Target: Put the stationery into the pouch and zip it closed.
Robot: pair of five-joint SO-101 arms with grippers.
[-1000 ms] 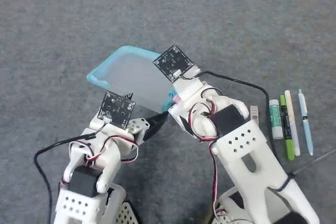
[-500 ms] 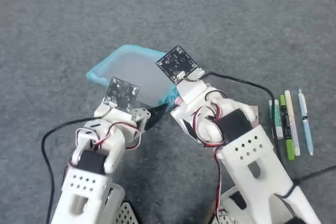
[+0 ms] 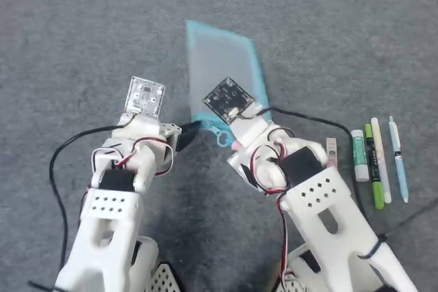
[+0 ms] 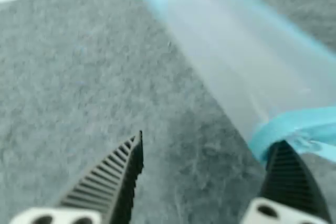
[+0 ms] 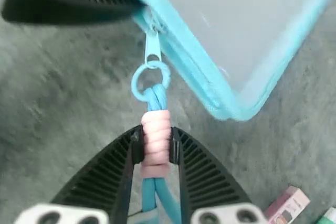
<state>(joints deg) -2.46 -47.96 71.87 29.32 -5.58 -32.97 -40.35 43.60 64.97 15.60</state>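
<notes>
- Pinching narrow on the pink tubular bead (image 5: 155, 124) of the light-blue looped zipper cord (image 5: 154, 95): right gripper (image 5: 156, 140).
- Spread wide and gripping nothing: left gripper (image 4: 205, 166), one dark ribbed finger (image 4: 287, 177) touching the pouch's near corner.
- Near end held up off the grey felt table (image 3: 68, 46), ahead of both arms: translucent flat pouch with light-blue edging (image 3: 219, 59); open or zipped, cannot tell.
- Lined up close together on the right, none packed: small pink boxed eraser (image 3: 332, 150), white-and-green glue stick (image 3: 358, 155), green marker (image 3: 374, 172), cream pen (image 3: 381, 158), pale blue pen (image 3: 398, 162).
- Judged early: pull in hand, likely for opening; loading all five and zipping shut left to do.
</notes>
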